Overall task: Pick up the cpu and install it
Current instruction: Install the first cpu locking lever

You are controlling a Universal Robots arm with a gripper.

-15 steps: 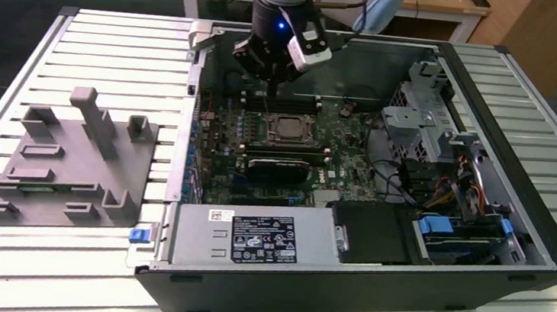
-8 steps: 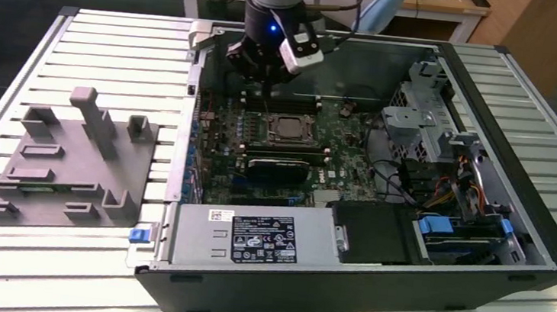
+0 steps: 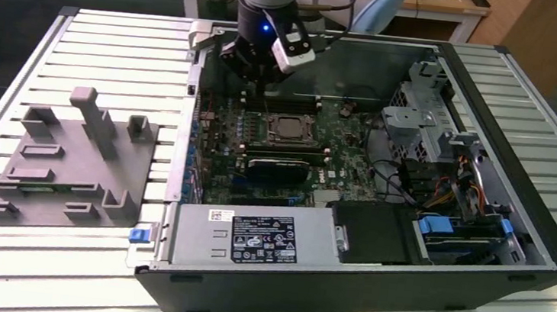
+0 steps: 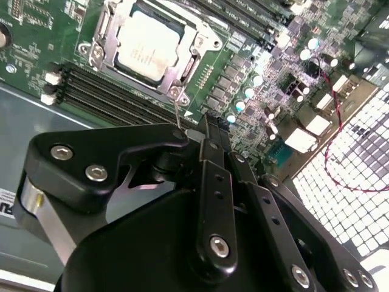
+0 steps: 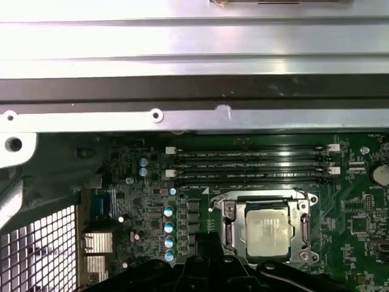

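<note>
The cpu (image 3: pixel 286 128) (image 4: pixel 149 47) (image 5: pixel 267 230) lies flat in the motherboard socket (image 5: pixel 228 213), silver top up, with the metal frame around it. In the exterior view my gripper (image 3: pixel 263 89) hangs inside the open computer case (image 3: pixel 517 225), above the memory slots (image 5: pixel 252 165) just beyond the socket. It is a little apart from the cpu and not touching it. In the second wrist view the gripper (image 4: pixel 206 125) looks shut, its black fingers meeting at one narrow tip with nothing between them.
The green motherboard (image 3: pixel 221 139) carries a black cooler block (image 3: pixel 277 170) nearer the camera than the socket. A power supply (image 3: pixel 250 237), drive cage (image 3: pixel 415 123) and cables (image 3: pixel 449 195) crowd the case. A grey fixture block (image 3: pixel 73 159) with upright posts stands on the slatted table (image 3: pixel 115 41).
</note>
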